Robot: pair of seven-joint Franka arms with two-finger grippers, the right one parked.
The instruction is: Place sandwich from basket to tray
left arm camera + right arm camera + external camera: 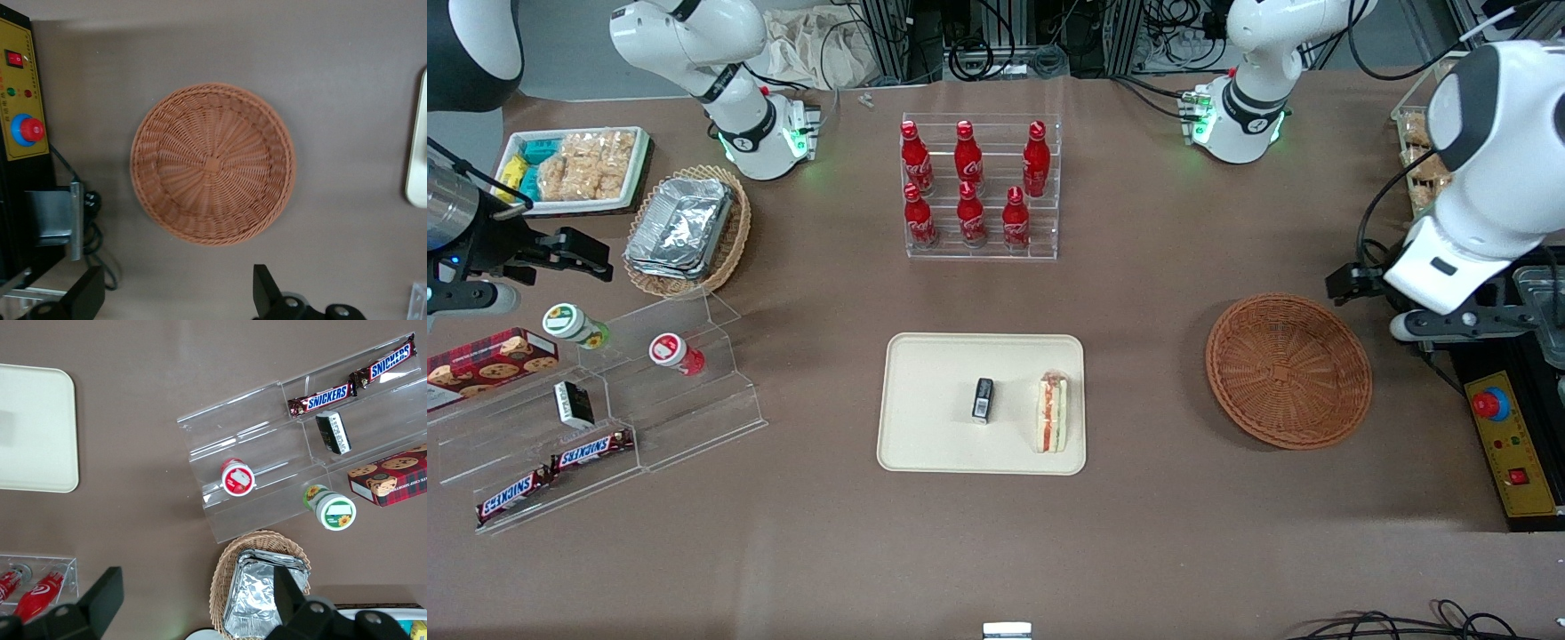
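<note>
The sandwich (1052, 412), a wrapped wedge with red, orange and green layers, lies on the cream tray (934, 418), at the end nearest the basket. The reddish-brown wicker basket (1288, 370) is empty; it also shows in the left wrist view (212, 163), with the tray's edge (419, 167) beside it. My left gripper (1352, 283) hangs above the table beside the basket's rim, toward the working arm's end. In the wrist view the gripper (177, 287) is open and empty, its fingers (267, 290) wide apart.
A small black packet (983, 398) lies on the tray beside the sandwich. A yellow control box with a red button (1507, 440) sits near the basket. A rack of red bottles (980, 188) stands farther from the camera. A tan foil-container basket (735, 235) and acrylic snack shelf (605, 400) lie toward the parked arm's end.
</note>
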